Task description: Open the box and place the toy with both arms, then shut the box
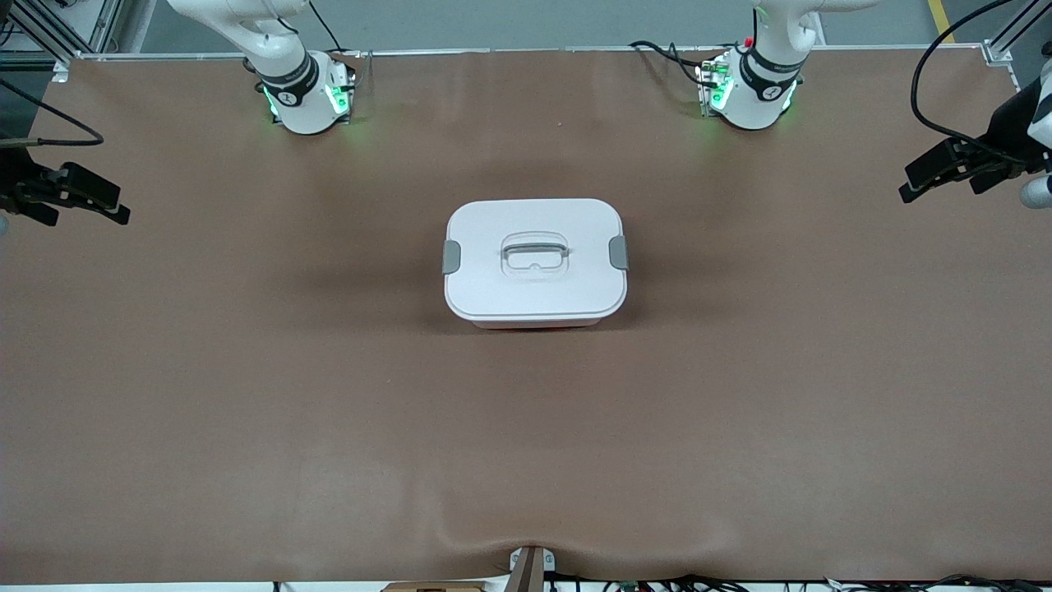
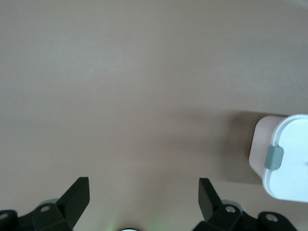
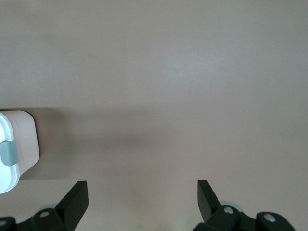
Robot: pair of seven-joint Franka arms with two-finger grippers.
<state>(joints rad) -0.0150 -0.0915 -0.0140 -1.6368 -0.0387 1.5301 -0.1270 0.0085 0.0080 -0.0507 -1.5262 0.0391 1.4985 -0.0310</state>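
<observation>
The box (image 1: 535,292) stands in the middle of the table with its white lid on, both grey side clips (image 1: 451,256) down and the handle (image 1: 535,253) lying flat in its recess. My left gripper (image 1: 906,187) hangs open and empty over the left arm's end of the table. Its wrist view shows the open fingers (image 2: 143,182) above bare mat, with a corner of the box (image 2: 288,159) at the edge. My right gripper (image 1: 122,207) is open and empty over the right arm's end, as its own view (image 3: 142,184) shows, box corner (image 3: 21,139) in sight. The toy is out of view.
A brown mat (image 1: 329,411) covers the whole table. The two green-lit arm bases (image 1: 308,99) (image 1: 748,94) stand along the edge farthest from the front camera. A small bracket (image 1: 530,567) and cables sit at the nearest edge.
</observation>
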